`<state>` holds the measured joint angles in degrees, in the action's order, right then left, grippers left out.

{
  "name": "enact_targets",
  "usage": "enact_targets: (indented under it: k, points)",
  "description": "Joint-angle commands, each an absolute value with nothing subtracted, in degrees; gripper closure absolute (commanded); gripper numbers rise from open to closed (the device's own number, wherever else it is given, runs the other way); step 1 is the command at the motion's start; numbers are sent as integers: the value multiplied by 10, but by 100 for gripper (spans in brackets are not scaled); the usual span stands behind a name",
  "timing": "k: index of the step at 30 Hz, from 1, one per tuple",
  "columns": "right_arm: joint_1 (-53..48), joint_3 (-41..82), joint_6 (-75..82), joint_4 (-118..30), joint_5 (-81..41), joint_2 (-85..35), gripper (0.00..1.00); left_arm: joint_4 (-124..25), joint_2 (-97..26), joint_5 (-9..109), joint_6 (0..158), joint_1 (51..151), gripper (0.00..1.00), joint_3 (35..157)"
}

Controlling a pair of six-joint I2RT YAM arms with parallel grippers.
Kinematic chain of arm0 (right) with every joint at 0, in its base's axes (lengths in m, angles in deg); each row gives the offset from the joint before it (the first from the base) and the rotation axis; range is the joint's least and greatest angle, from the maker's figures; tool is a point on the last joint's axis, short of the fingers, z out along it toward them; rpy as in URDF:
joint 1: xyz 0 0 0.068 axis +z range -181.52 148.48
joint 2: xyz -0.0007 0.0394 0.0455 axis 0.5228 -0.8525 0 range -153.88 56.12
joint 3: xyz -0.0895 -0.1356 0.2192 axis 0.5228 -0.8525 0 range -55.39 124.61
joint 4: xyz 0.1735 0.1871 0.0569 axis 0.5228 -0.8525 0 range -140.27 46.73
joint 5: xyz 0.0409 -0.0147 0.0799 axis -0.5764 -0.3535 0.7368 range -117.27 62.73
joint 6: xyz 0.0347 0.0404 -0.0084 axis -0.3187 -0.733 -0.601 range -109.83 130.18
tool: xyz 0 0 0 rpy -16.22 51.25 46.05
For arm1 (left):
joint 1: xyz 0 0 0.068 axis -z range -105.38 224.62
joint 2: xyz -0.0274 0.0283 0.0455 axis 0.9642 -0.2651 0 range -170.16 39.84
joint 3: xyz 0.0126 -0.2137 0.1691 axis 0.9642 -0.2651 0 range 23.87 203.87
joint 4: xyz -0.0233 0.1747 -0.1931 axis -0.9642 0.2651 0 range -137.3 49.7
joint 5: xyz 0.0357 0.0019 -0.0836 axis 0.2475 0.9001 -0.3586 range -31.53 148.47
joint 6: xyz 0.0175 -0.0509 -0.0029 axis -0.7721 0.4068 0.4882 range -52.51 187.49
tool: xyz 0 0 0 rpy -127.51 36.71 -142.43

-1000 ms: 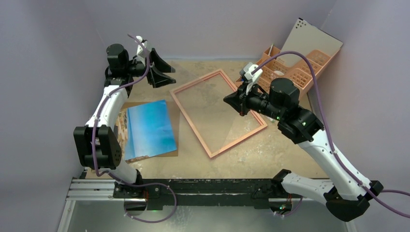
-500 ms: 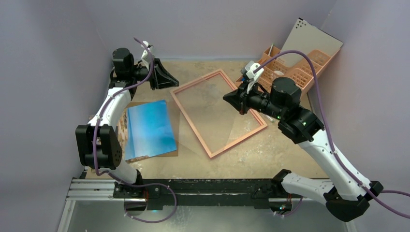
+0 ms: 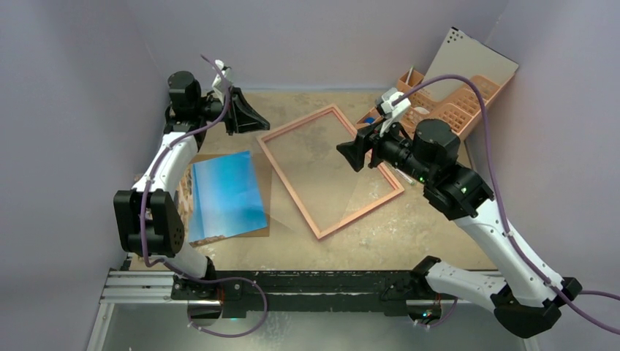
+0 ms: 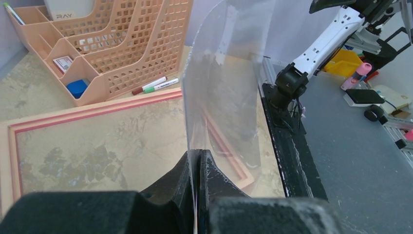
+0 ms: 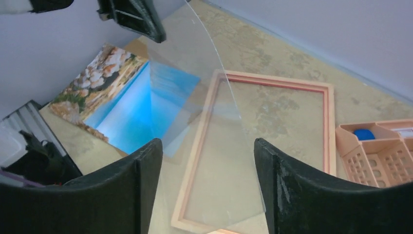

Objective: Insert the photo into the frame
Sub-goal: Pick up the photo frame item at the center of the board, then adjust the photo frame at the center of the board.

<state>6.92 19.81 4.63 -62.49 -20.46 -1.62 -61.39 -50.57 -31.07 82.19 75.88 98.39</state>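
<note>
The photo, blue sea and sky with tan rocks, lies face up at the left and shows again in the right wrist view. The frame lies flat at mid-table with its peach side up, bare table showing through it. A clear, bowed sheet hangs in the air over the frame. My left gripper is shut on one edge of it; its jaws pinch it. My right gripper is open at the sheet's other end, fingers apart and off it.
A peach desk organiser stands at the back right with a grey board leaning behind it. Two markers lie between the organiser and the frame. A brown backing board sticks out from under the photo.
The left gripper closed onto the clear sheet's edge. The right gripper, shut on the sheet before, opened and let it go, lifting slightly.
</note>
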Motion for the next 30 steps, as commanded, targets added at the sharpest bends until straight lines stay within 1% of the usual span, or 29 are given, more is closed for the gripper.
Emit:
enact_targets:
  k: [1,2,4,7,9,11,12,15,22,25,30]
  points:
    - [69,198,21,-599,-290,2,22,-634,-465,-280,827,734,100,1017]
    - [69,199,15,-599,-307,3,18,-633,-456,-267,825,724,100,1017]
    - [69,201,3,-596,-344,6,13,-629,-441,-245,824,708,100,1019]
    - [69,204,-23,-589,-419,12,9,-611,-425,-200,822,693,100,1024]
    - [69,201,-41,-581,-469,17,4,-586,-414,-162,812,688,100,1030]
    - [69,195,-55,-577,-501,18,4,-536,-404,-113,786,686,100,1045]
    - [69,194,-61,-583,-511,14,4,-494,-397,-81,766,686,100,1054]
    - [69,181,-86,-607,-512,-10,6,-434,-378,14,737,686,100,1075]
    - [69,74,-143,-589,-459,-66,19,-386,-334,192,739,686,100,1098]
    - [69,44,-164,-584,-432,-100,25,-379,-316,249,747,686,100,1099]
    - [80,9,-187,-583,-397,-168,27,-367,-299,292,763,686,100,1104]
